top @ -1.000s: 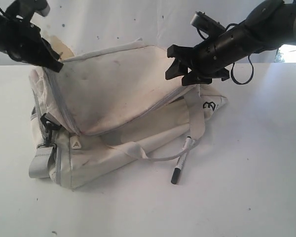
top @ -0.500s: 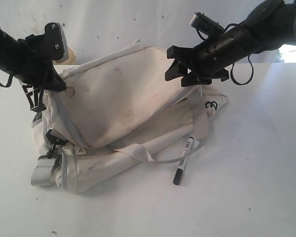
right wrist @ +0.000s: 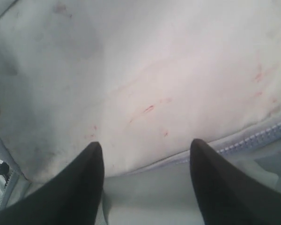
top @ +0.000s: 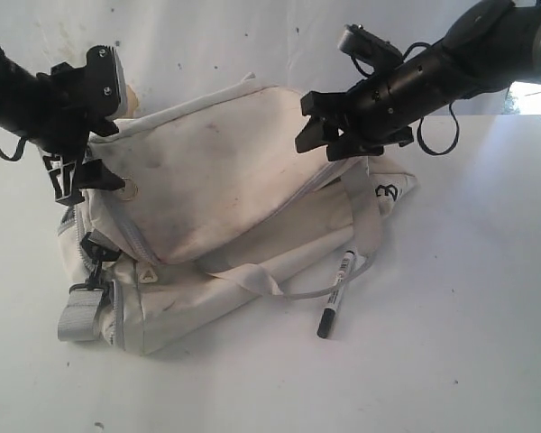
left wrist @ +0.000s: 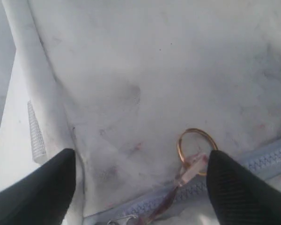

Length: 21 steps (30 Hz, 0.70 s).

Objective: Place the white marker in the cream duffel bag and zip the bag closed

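The cream duffel bag (top: 207, 194) lies on the table, its stained top flap lying flat. The white marker (top: 338, 287) rests on the table against the bag's front right side, black cap toward the near edge, across a grey strap (top: 298, 293). My left gripper (top: 68, 179) hangs open over the bag's left end. In the left wrist view the left gripper (left wrist: 141, 157) brackets a gold ring (left wrist: 195, 145) tied to the zipper (left wrist: 257, 161), with nothing between its fingers. My right gripper (top: 308, 124) is open above the bag's right rear. In the right wrist view the right gripper (right wrist: 146, 146) hovers over the flap's zipper edge (right wrist: 257, 136).
A black clip (top: 95, 248) and grey webbing (top: 79, 311) hang at the bag's left front corner. A black logo (top: 385, 193) marks the right end. The white table (top: 451, 343) spreads to the right and front. A wall stands behind.
The left gripper came down from the bag's raised back corner to its left end, and the flap has settled lower. The marker shifted slightly. The right gripper edged left.
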### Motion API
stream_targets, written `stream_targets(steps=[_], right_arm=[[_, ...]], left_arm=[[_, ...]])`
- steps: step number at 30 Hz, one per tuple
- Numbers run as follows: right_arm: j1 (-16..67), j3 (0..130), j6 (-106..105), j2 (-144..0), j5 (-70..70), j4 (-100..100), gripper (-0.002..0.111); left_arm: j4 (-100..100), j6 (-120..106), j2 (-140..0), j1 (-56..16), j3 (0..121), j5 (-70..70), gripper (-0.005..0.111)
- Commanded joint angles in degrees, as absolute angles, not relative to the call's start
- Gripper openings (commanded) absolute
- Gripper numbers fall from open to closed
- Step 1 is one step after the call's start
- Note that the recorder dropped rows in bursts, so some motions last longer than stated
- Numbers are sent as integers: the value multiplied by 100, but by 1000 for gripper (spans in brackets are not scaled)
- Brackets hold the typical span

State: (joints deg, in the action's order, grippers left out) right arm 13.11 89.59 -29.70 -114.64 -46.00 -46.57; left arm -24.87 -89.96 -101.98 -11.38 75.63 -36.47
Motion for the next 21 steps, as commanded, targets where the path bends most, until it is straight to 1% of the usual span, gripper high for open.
stream_targets(steps=[1,4,9,11,15,18,21], right_arm=[[1310,8955,-3061,-11404,-4760,-4689,52],[1310,8955,-2967,-11391,-4811,-4653,52],[1310,8955,-2945,-11242,-4913,-4655,52],[1310,8955,-2945,-11151,-4927,-4655,52],[1310,8955,-2957,-10978,-4989,-4669,52],[1310,8955,-2957,-10926,-5000,-4669,52],[1367,8955,-2957,-10925,-5000,-4677,52]], left_arm=[[-2558,-8435,-10195,-1159,7534,-3558,92],[-2614,-7676,-10170,-1159,7545,-3558,90],[-2614,-6379,-9961,-1144,7545,-3298,90],[-2614,-5862,-9861,-1074,7545,-3030,90],[-2670,-4143,-9728,-792,7545,-2522,90],[-2777,-3317,-9739,-542,7545,-2748,90],[-3102,-3194,-9805,-310,7545,-3160,90]])
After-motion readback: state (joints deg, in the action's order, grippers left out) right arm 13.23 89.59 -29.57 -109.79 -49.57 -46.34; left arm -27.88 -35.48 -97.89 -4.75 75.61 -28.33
